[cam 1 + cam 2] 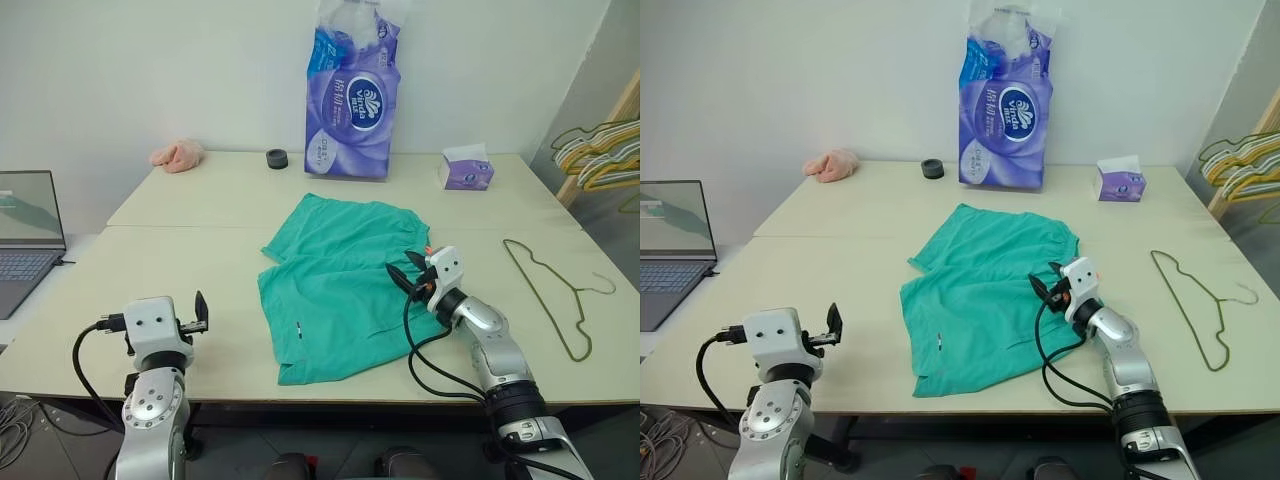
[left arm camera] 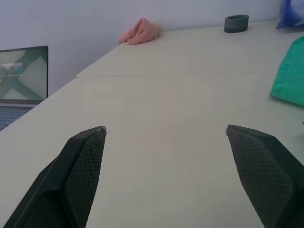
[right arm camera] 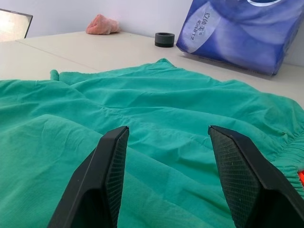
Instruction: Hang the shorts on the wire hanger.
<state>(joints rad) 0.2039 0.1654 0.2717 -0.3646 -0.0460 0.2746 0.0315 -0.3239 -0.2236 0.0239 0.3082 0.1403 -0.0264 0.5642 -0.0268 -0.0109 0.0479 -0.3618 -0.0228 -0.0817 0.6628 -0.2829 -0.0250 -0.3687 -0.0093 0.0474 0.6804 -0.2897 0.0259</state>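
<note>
The teal-green shorts lie flat in the middle of the table, waistband toward the right, a small white tag near the front hem. My right gripper hovers low over their right edge by the orange drawstring, pointing left across the fabric; its fingers stand apart with nothing between them. The thin olive wire hanger lies flat on the table to the right of that arm, hook toward the table's right edge. My left gripper is open above bare table near the front left, well clear of the shorts.
A purple tissue pack, a small tissue box, a black ring and a pink cloth lump line the back of the table. A laptop sits at far left. More hangers hang at far right.
</note>
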